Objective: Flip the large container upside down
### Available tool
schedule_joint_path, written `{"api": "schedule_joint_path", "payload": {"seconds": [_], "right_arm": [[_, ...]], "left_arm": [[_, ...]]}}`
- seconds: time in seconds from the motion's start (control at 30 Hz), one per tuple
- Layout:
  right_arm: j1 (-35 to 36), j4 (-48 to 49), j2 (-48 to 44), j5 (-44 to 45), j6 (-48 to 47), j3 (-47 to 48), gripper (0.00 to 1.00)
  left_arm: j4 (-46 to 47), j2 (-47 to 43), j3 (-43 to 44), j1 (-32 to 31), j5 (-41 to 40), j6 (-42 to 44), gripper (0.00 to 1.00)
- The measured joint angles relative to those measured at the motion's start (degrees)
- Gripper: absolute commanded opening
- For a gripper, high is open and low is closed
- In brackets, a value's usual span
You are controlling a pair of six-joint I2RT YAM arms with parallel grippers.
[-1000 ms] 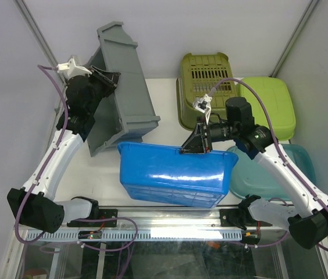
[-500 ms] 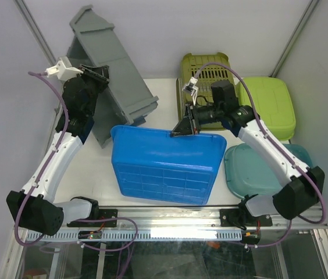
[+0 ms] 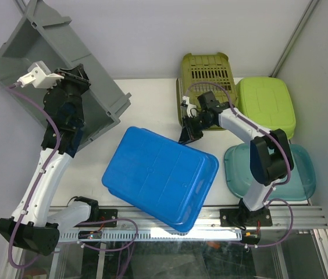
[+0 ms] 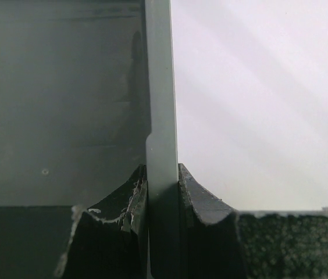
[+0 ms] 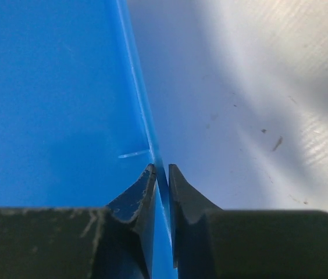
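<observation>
The blue container (image 3: 158, 177) is bright and glossy, with faint grid lines across its surface. The grey bin (image 3: 53, 64) is plain. The basket (image 3: 202, 67) is olive green (slotted in rows). One tub (image 3: 266, 104) is lime green and the other tub (image 3: 298, 174) translucent teal. The table (image 3: 152, 102) is white.

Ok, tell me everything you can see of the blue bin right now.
The blue bin is a large rectangular tub of glossy plastic with rounded corners and a faint moulded grid on its base. It lies bottom up and askew at the near middle of the table, its near corner showing over the front rail. The right gripper is shut on its far rim, with the thin blue wall pinched between the fingers. Whether the bin sits flat cannot be told.
</observation>
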Motion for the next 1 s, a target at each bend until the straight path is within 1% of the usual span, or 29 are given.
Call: {"api": "schedule_joint_path", "payload": {"seconds": [0.07, 0.1, 0.17, 0.2, 0.27, 0.33, 0.37, 0.43, 0.47, 0.53, 0.67, 0.73, 0.83, 1.0], "right_arm": [[0.0, -0.3, 0.1, 2.1, -0.2, -0.5, 0.00], [0.0, -0.2, 0.0, 3.0, -0.3, -0.5, 0.07], [0.4, 0.3, 0.0, 5.9, -0.7, -0.5, 0.27], [0.5, 0.3, 0.0, 7.4, -0.8, -0.5, 0.35], [0.8, 0.0, -0.1, 10.4, -0.6, -0.5, 0.45], [1.0, 0.1, -0.4, 13.3, -0.4, -0.5, 0.52], [1.1, 0.2, -0.9, 14.8, -0.1, -0.5, 0.61], [1.2, 0.4, -3.0, 18.2, 1.0, -0.9, 0.67], [1.2, 0.9, -5.0, 20.2, 1.7, -1.5, 0.74], [1.2, 1.6, -10.6, 23.8, 3.1, -3.1, 0.78], [1.3, 3.5, -24.9, 28.2, 6.0, -7.1, 0.81], [1.6, 5.1, -32.3, 28.4, 7.6, -10.4, 0.82], [2.3, 6.2, -39.9, 27.9, 9.7, -15.6, 0.84], [3.3, 6.7, -47.1, 24.5, 13.6, -23.5, 0.97]], "left_arm": [[0.2, 0.1, -0.1, 0.0, -0.2, 0.3, 0.00], [0.2, 0.2, -0.2, 0.0, -0.1, 0.4, 0.00], [0.3, 0.4, -0.6, 0.0, 0.3, 0.3, 0.00], [0.2, 0.5, -0.8, 0.0, 0.5, 0.3, 0.00], [0.1, 0.8, -1.2, 0.0, 0.7, 0.0, 0.00], [0.1, 0.9, -1.8, -0.1, 0.8, -0.1, 0.00], [0.0, 0.9, -2.0, -0.1, 0.8, 0.0, 0.00], [0.0, 0.9, -2.4, 0.0, 0.7, 0.0, 0.00], [-0.1, 0.9, -2.5, 0.0, 0.7, 0.0, 0.00], [-0.1, 0.9, -2.5, 0.0, 0.7, 0.0, 0.00], [0.2, 0.9, -2.5, 0.0, 1.4, -0.1, 0.00], [0.2, 1.0, -2.5, 0.0, 2.5, -0.3, 0.00], [1.9, 1.7, -2.8, 0.0, 4.8, -1.4, 0.00], [9.1, 3.1, -5.6, 0.0, 8.9, -4.3, 0.00]]}}
